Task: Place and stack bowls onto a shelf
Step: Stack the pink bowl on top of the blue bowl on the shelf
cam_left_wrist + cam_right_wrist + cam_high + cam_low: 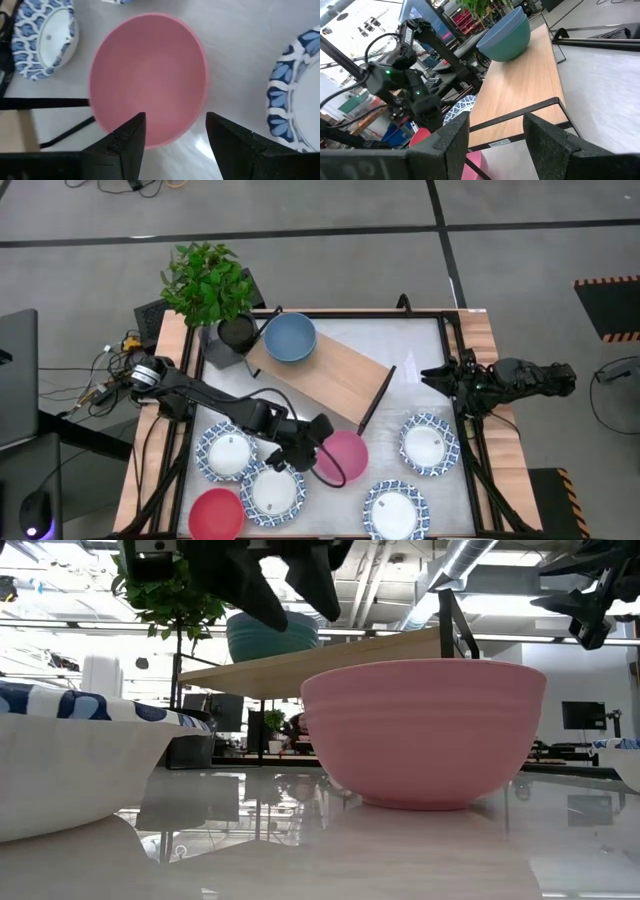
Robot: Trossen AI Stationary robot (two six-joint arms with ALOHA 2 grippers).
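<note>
A pink bowl [343, 457] stands upright on the white tabletop, in front of the shelf [335, 375]. My left gripper [320, 430] hangs open just above the bowl's near-left rim; in the left wrist view its fingers [131, 137] stand apart over the pink bowl [150, 75]. The low view shows it [290, 580] clear of the bowl [425, 730]. A blue bowl [290, 337] sits on the shelf's far left end. My right gripper [435, 375] waits open in the air by the shelf's right end [520, 100]. A green bowl is in view under the blue bowl.
White bowls with blue patterned rims stand on the table at front left [225, 452], [272, 492], front middle [395, 510] and right [430, 443]. A red bowl [215, 513] is at the near left corner. A plant in a black pot [235, 330] stands beside the blue bowl.
</note>
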